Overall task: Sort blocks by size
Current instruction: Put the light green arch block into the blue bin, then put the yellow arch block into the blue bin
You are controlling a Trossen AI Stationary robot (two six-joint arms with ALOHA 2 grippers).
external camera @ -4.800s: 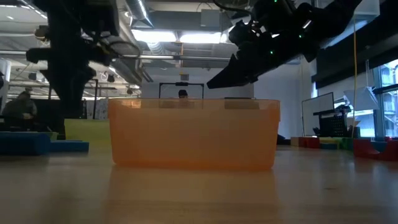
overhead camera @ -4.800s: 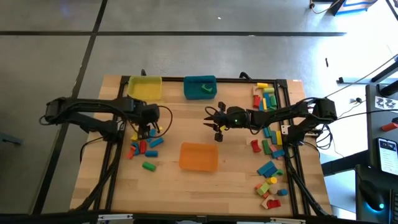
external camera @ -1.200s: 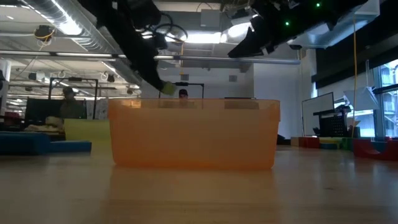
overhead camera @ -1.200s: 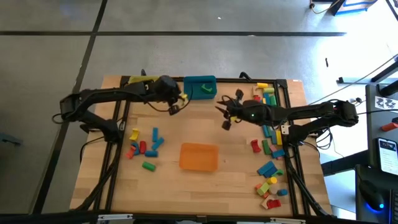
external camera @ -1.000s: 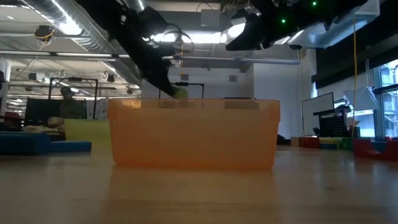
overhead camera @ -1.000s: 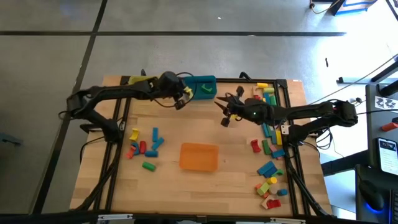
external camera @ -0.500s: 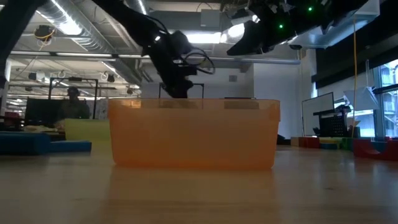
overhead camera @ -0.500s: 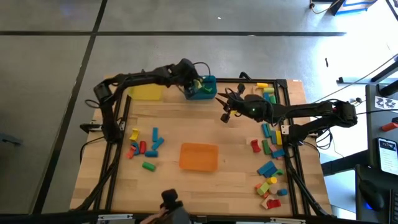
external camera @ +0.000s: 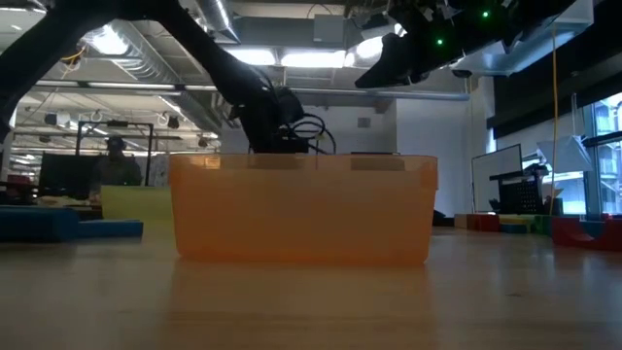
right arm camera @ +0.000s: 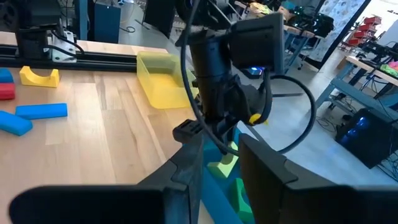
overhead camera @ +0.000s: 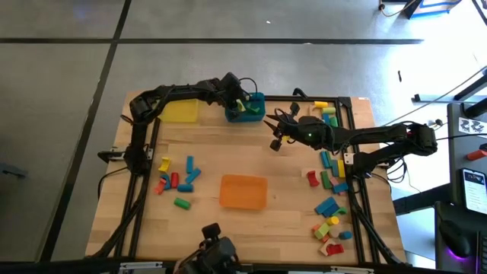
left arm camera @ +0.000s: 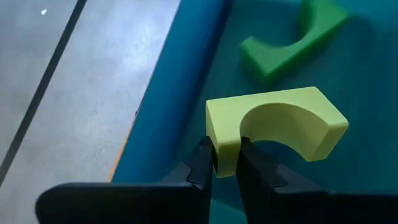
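Blocks: 1 yellow-green arch [left arm camera: 273, 127] pinched in the left tool [left arm camera: 225, 163], arm outstretched over the teal bin [overhead camera: 245, 107].

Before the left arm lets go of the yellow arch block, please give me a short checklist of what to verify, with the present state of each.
1. Left gripper holds the yellow arch block: ok.
2. Block is over the teal bin: ok.
3. Green arch block in the bin is apart from the held one: ok.
4. Right gripper is off to the side of the bin: ok.
5. Right gripper holds nothing: ok.
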